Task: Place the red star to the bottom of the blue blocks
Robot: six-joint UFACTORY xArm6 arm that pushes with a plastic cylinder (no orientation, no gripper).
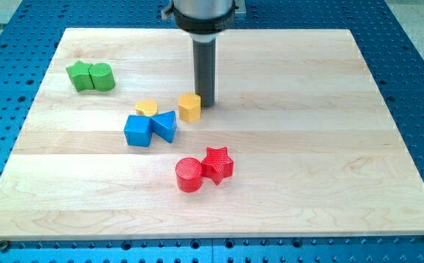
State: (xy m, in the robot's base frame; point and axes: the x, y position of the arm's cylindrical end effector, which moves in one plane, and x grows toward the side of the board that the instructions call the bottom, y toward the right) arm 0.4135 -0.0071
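The red star (218, 164) lies low in the middle of the board, touching a red cylinder (188, 174) on its left. The blue cube (137, 130) and blue triangular block (165, 125) sit side by side up and to the left of it. My tip (206, 101) stands at the view's upper middle, right beside a yellow hexagonal block (189, 107), well above the red star.
A second yellow block (147, 108) sits just above the blue blocks. Two green blocks (91, 76) sit together at the upper left. The wooden board (343, 183) lies on a blue perforated table.
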